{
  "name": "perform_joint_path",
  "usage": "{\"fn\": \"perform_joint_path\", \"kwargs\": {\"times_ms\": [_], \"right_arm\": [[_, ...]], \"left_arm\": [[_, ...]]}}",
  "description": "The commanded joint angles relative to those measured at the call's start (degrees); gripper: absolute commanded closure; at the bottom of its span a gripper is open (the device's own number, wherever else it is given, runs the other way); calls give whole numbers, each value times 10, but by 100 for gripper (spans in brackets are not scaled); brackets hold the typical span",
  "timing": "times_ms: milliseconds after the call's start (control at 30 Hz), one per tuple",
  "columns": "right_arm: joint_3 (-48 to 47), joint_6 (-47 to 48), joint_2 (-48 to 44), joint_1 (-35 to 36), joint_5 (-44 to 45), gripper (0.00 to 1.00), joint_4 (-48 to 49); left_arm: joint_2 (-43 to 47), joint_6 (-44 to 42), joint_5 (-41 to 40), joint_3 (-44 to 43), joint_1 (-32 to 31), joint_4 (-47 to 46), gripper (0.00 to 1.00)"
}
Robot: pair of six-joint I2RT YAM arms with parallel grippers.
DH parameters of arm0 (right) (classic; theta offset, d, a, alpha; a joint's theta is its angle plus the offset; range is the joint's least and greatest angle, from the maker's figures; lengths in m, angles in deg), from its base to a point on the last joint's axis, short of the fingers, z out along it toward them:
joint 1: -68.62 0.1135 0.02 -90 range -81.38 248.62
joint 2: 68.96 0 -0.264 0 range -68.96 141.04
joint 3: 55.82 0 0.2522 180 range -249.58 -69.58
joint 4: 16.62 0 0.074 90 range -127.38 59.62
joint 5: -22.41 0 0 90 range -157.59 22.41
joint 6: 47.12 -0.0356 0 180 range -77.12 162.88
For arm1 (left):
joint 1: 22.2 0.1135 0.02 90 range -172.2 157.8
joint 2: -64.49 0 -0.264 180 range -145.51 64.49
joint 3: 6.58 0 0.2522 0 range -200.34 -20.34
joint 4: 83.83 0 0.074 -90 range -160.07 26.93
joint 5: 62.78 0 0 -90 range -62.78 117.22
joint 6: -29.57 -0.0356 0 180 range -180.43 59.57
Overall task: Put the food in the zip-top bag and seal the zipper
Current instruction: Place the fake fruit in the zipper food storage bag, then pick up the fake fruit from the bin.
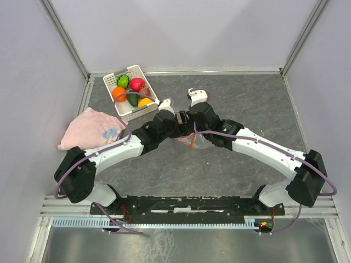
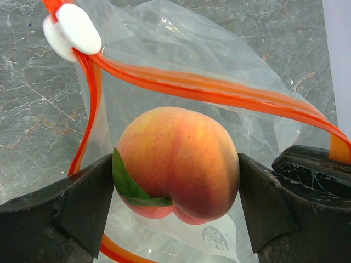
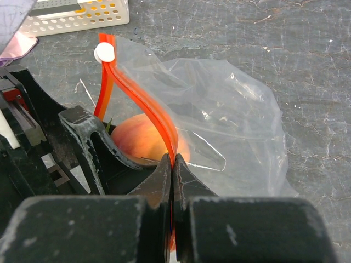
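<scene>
My left gripper [image 2: 176,181] is opening around a peach [image 2: 176,161] with a green leaf in the open mouth of the clear zip-top bag [image 2: 219,66]. The orange-red zipper [image 2: 208,87] runs above the peach, with its white slider [image 2: 71,30] at the left end. My right gripper [image 3: 173,164] is shut on the zipper strip [image 3: 145,104] and holds one side of the bag's mouth up; the peach [image 3: 140,139] shows just beyond. In the top view both grippers meet over the bag [image 1: 192,141]. Other food [image 1: 131,90] lies in the white basket [image 1: 143,77].
The white perforated basket stands at the back left with several toy fruits. A pink cloth [image 1: 90,129] lies at the left edge. Grey walls and a metal frame [image 1: 186,70] ring the grey stone-look table [image 1: 252,98].
</scene>
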Motion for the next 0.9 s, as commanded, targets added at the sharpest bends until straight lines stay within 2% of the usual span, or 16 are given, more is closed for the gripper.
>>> {"fn": "perform_joint_path", "kwargs": {"times_ms": [0,233,467,867], "right_arm": [[1,-7,-1,1,4,98,27],[3,-6,0,0,5,98,26],[4,-4,-5,-1,9,98,22],[19,21,-23,-12,50,98,14]], "left_arm": [[21,-20,-2,-25,-3,0,7],[41,-25,3,-27,-2,12,2],[72,-24,8,-25,-2,22,2],[149,-55,-67,-26,16,96,2]]}}
